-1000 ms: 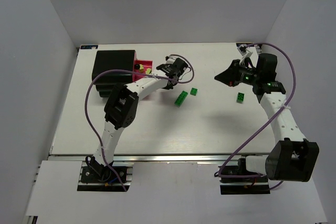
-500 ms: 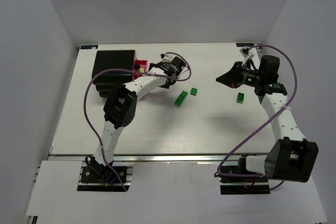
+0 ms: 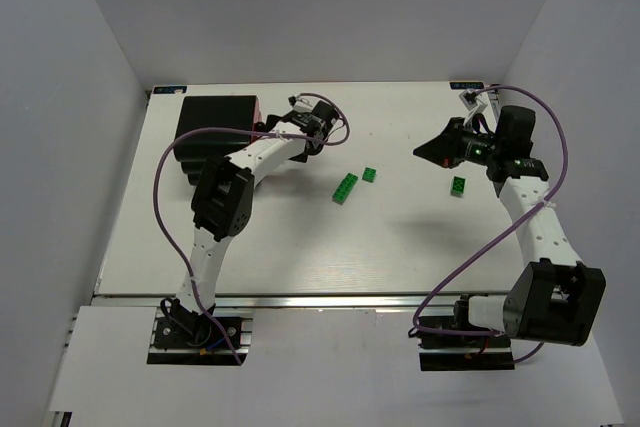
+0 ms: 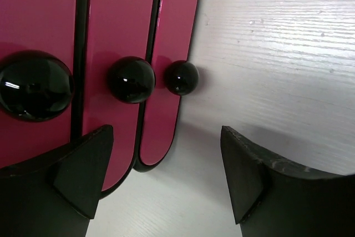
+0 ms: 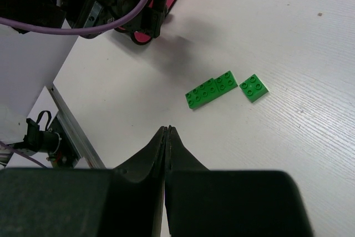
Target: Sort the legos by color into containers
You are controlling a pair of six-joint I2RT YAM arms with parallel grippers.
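Three pink containers (image 4: pixel 113 20), each with a round black knob (image 4: pixel 131 79), fill the left wrist view, pushed into the black cabinet (image 3: pixel 215 132). My left gripper (image 4: pixel 163 178) is open right in front of them, with nothing between its fingers (image 4: pixel 83 176). From above it sits at the cabinet's right side (image 3: pixel 283 131). A long green lego strip (image 3: pixel 345 187) and a small green lego (image 3: pixel 370 174) lie mid-table, also seen ahead of my right gripper (image 5: pixel 167 130), which is shut and empty. A third green lego (image 3: pixel 458 185) lies under the right arm.
The purple cable (image 3: pixel 165 197) loops beside the left arm. The table's front edge and a metal rail (image 5: pixel 72 137) show in the right wrist view. White walls enclose the table on three sides.
The left gripper moved left toward the cabinet and opened. The pink drawer that stuck out with small bricks in it has slid in. The right gripper barely shifted.
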